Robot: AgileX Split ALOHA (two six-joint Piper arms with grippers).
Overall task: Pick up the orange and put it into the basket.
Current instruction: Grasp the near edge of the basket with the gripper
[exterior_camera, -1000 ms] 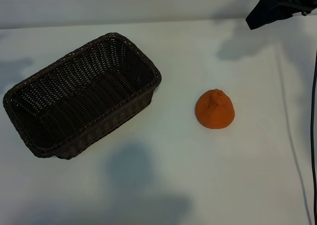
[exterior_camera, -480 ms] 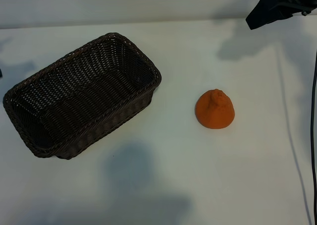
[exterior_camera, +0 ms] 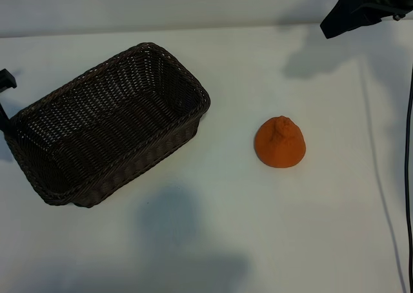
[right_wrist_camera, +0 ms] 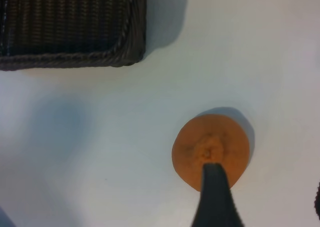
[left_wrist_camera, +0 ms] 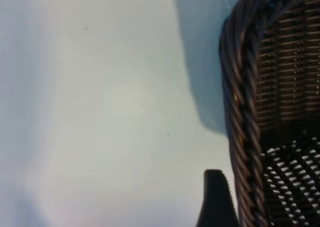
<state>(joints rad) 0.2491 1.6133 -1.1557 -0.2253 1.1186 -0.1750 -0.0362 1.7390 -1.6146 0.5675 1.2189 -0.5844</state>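
L gripper [exterior_camera: 5, 102]: at the far left edge of the exterior view, just outside the short end of the basket [exterior_camera: 110, 122]; only dark finger parts show there. In the L wrist view one dark fingertip [left_wrist_camera: 216, 199] stands just beside the braided rim, outside the wall, over bare table [left_wrist_camera: 100, 112]; contact w/ rim cannot be told. Jaws stand wide apart, nothing between them. R gripper [exterior_camera: 358, 9]: top right corner of the exterior view, raised above the table's far side, well apart from the orange [exterior_camera: 280, 142]. R wrist view shows one dark fingertip [right_wrist_camera: 215, 194] in line w/ the fruit's knob, overlapping it in the picture; exterior view shows the gripper clear of it, so no contact. Jaws apart, holding nothing. Orange: sits on the table, knob up, right of ctr, clear of the basket w/ bare surface between. Basket: left of ctr, set at a diagonal, open side up, nothing visible inside. Thin dark cable [exterior_camera: 408, 144] runs down the right edge. Soft shadows lie on the white top.
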